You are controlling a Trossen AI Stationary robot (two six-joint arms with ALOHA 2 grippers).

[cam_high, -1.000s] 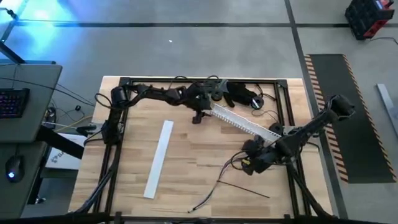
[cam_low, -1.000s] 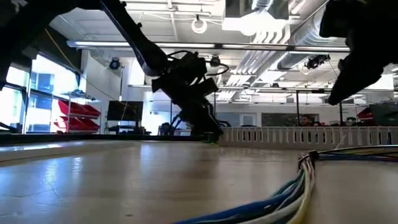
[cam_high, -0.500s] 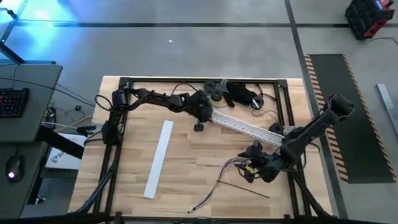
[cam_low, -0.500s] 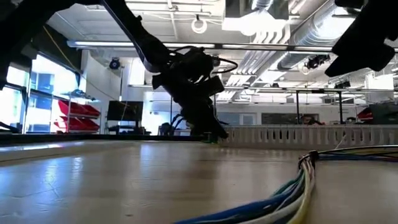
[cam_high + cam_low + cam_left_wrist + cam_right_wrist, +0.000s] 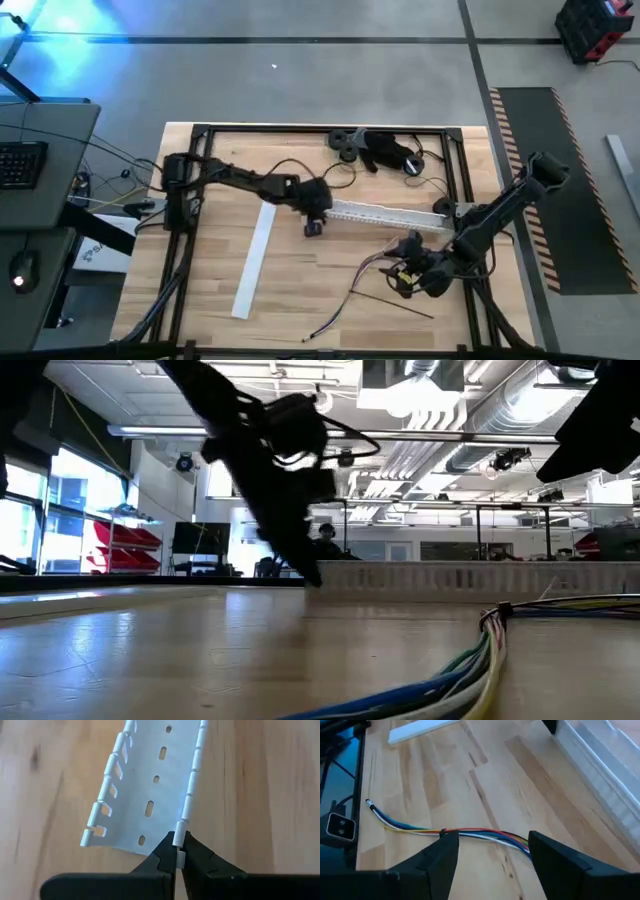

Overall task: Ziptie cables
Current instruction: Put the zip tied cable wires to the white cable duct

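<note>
The cables (image 5: 345,300) lie as one slim, floppy bundle on the wooden table near its front right; their coloured strands (image 5: 470,832) run under my right gripper (image 5: 492,840). That gripper (image 5: 408,276) hangs open above them without touching. My left gripper (image 5: 313,218), at the table's middle, is shut on the left end of the white comb-toothed rail (image 5: 390,213). The rail stretches toward the table's right. The low view shows the cables (image 5: 478,660) close by and the rail (image 5: 470,575) behind them. My left gripper pinches one toothed side wall of the rail (image 5: 179,839) between its two fingertips (image 5: 162,857), right at the rail's left end. The fingers lie along the rail. The rail's trough faces the wrist camera, and its right end (image 5: 445,221) lies on the table.
A flat white plastic strip (image 5: 255,256) lies left of centre. Black parts (image 5: 385,150) sit at the far edge. A thin dark strand (image 5: 400,305) lies beside the cables. A black frame (image 5: 320,130) borders the table.
My left gripper has moved toward the table's near edge and a little left, drawing the rail's left end with it. The rail has swung from slanting to nearly parallel with the front edge, its right end staying put. My right gripper has shifted slightly toward the near edge.
</note>
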